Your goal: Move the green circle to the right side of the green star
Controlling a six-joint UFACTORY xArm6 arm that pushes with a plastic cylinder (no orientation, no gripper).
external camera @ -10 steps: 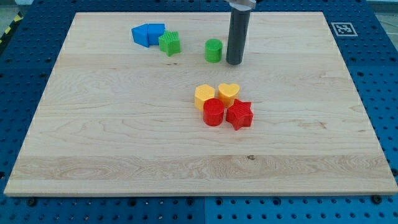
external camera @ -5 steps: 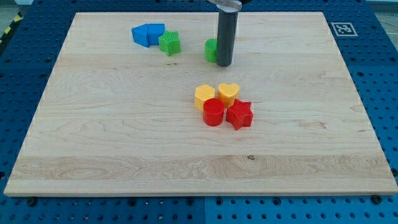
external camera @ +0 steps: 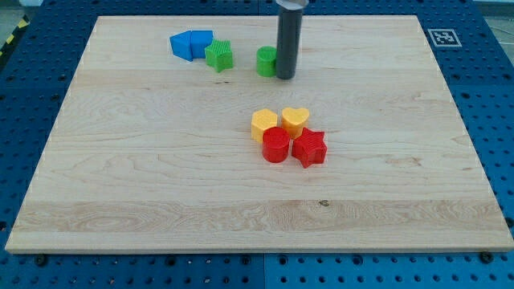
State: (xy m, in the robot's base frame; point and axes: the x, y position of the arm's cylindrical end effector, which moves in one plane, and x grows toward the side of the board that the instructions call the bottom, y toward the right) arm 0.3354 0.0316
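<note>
The green circle (external camera: 266, 61) stands near the view's top, right of the green star (external camera: 218, 55), with a gap of about one block's width between them. My tip (external camera: 285, 77) touches the green circle's right side and hides part of it. The rod rises straight up out of the view's top.
Two blue blocks (external camera: 190, 43) sit against the green star's left side. A cluster of a yellow hexagon (external camera: 263, 125), a yellow heart (external camera: 295, 120), a red circle (external camera: 275, 145) and a red star (external camera: 309, 148) lies in the board's middle, below my tip.
My tip moved left, met the green circle's right side and pushed it a little left and up toward the green star. The other blocks have not moved.
</note>
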